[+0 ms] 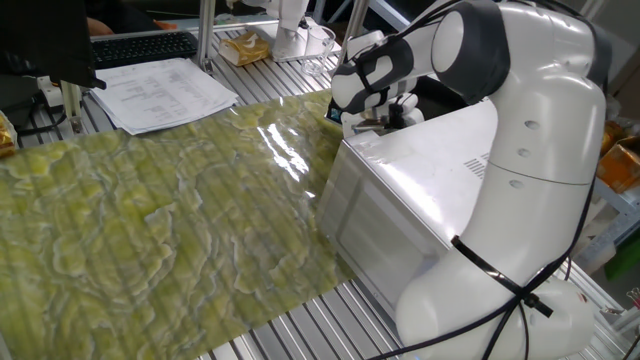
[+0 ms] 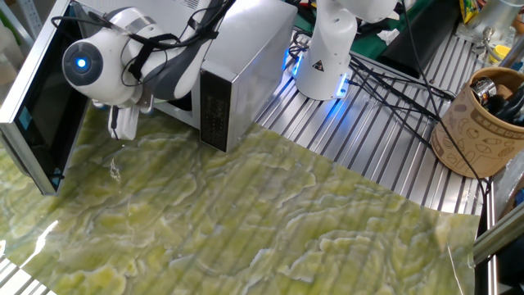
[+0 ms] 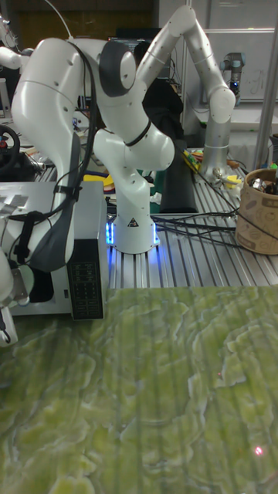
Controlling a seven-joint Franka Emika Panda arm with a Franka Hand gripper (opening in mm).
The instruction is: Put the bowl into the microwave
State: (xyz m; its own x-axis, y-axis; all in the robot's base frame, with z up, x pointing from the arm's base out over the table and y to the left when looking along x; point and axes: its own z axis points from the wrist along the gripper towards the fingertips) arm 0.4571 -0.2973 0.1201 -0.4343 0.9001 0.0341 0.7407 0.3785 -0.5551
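From one fixed view, I see my arm reaching over the boxy silver-grey metal microwave [image 1: 420, 190], its wrist dipping past the far front edge. The claw itself is hidden there.

From the other fixed view, the claw [image 2: 121, 124] hangs just outside the cavity, beside the open dark glass door [image 2: 41, 90], above the green marbled surface [image 2: 270, 221]. I cannot tell its grip state. No bowl shows; I judge it sits inside, behind the arm.

The tall fixed view shows my arm in front of the microwave and the claw at the left edge.
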